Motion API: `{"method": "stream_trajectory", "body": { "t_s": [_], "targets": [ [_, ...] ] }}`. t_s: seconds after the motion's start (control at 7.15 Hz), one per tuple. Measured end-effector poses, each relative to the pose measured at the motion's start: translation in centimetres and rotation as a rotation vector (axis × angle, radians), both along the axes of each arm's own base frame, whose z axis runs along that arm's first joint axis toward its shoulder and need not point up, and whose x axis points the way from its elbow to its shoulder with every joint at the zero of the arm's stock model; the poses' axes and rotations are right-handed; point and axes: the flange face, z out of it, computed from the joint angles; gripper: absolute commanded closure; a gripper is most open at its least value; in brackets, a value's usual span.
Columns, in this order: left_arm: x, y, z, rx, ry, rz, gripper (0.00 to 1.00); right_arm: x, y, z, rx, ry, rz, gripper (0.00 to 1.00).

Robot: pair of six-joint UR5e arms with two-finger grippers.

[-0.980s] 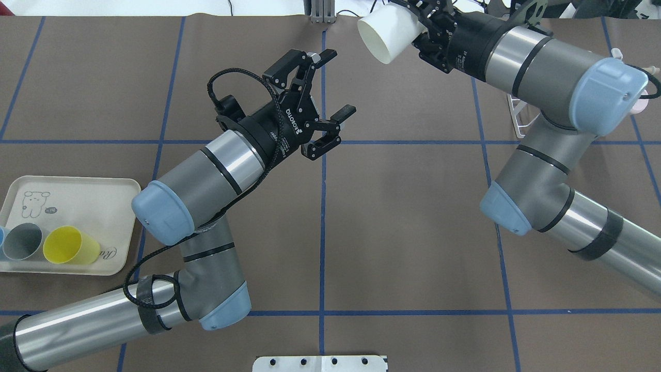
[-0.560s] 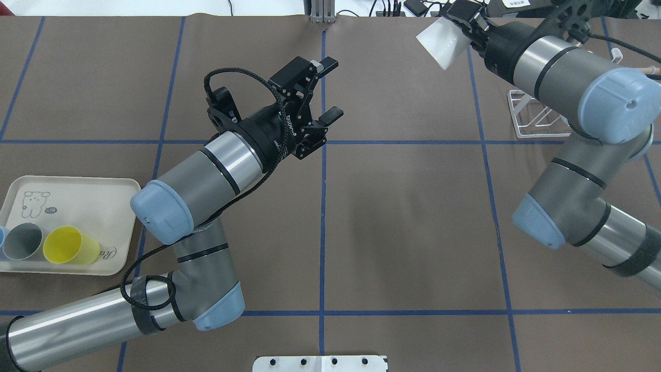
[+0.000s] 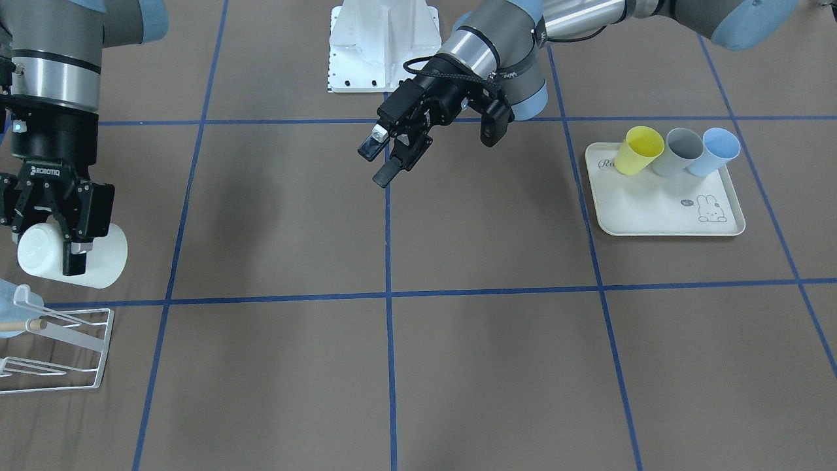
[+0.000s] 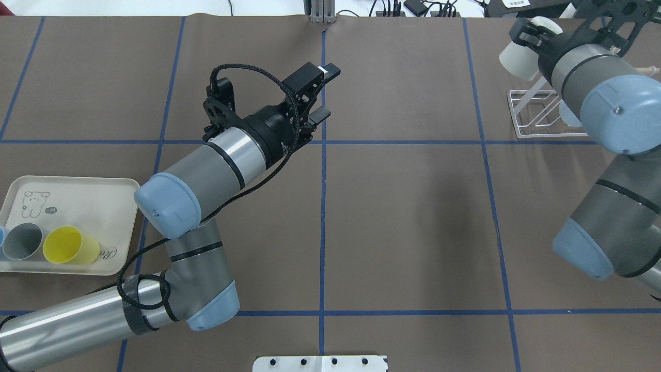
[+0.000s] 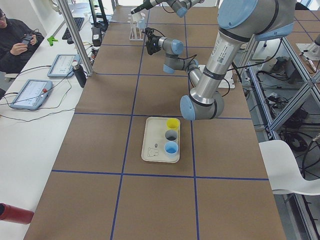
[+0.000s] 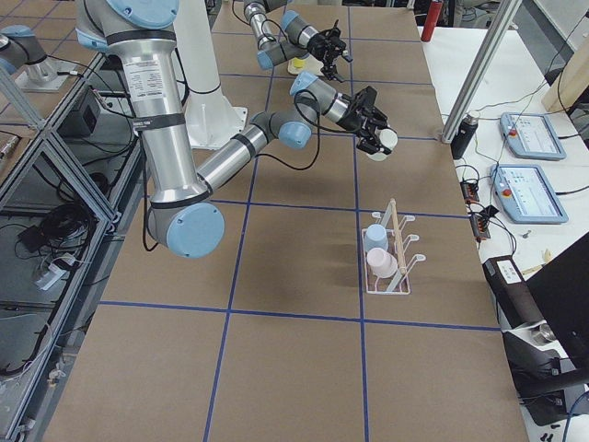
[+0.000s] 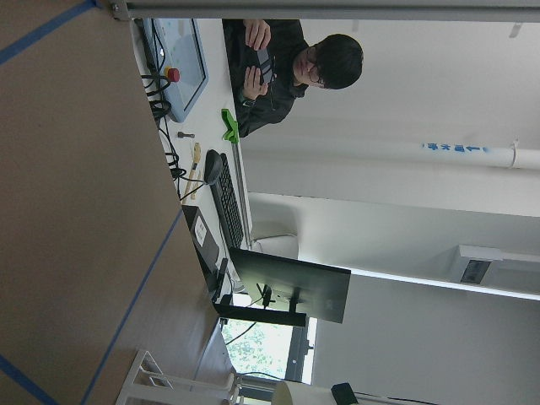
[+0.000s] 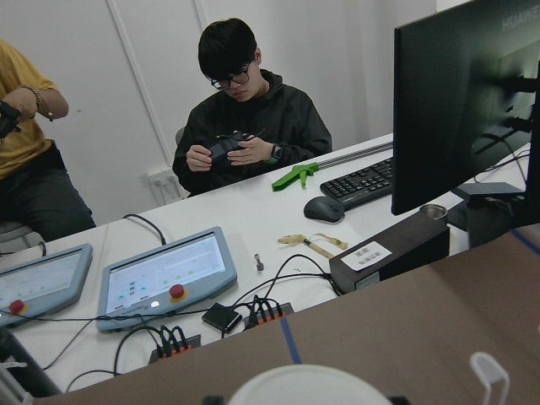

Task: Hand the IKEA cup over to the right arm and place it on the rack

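Observation:
The white IKEA cup (image 3: 101, 265) lies on its side in the air, with my right gripper (image 3: 51, 243) shut on its base end. It hangs just short of the white wire rack (image 3: 62, 353), on the robot's side. From overhead the cup (image 4: 515, 59) is above the rack's (image 4: 537, 118) far left corner, gripped by the right gripper (image 4: 528, 44). The cup's base shows at the bottom of the right wrist view. My left gripper (image 4: 325, 92) stands open and empty near the table's centre line, also seen from the front as the left gripper (image 3: 376, 163).
A blue cup (image 6: 375, 238) and a pink cup (image 6: 382, 265) sit on the rack. At the far left a cream tray (image 4: 77, 191) holds a yellow cup (image 4: 69, 245) and a grey cup (image 4: 23, 242). People sit at a desk with pendants beyond the table's far edge.
The right arm has swung right with the cup, from near the centre line to over the rack. The left arm has drawn back a little, its gripper turned and still open.

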Motion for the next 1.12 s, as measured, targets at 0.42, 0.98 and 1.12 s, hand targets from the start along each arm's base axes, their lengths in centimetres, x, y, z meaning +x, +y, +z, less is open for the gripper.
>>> {"method": "stream_trajectory", "body": {
  "t_s": [0.42,0.98,1.12],
  "targets": [
    [-3.3,1.2,0.4,0.025,-0.206,0.053,0.00,1.6,0.6,7.7,-0.065,0.262,0.013,1.00],
    [-5.5,2.1,2.0,0.040,-0.273,0.063,0.00,0.4,-0.4,11.3,-0.107,0.334,0.011,1.00],
    [-5.5,2.1,2.2,0.039,-0.277,0.065,0.00,-0.1,-0.4,11.7,-0.111,0.340,0.005,1.00]
  ]
}}
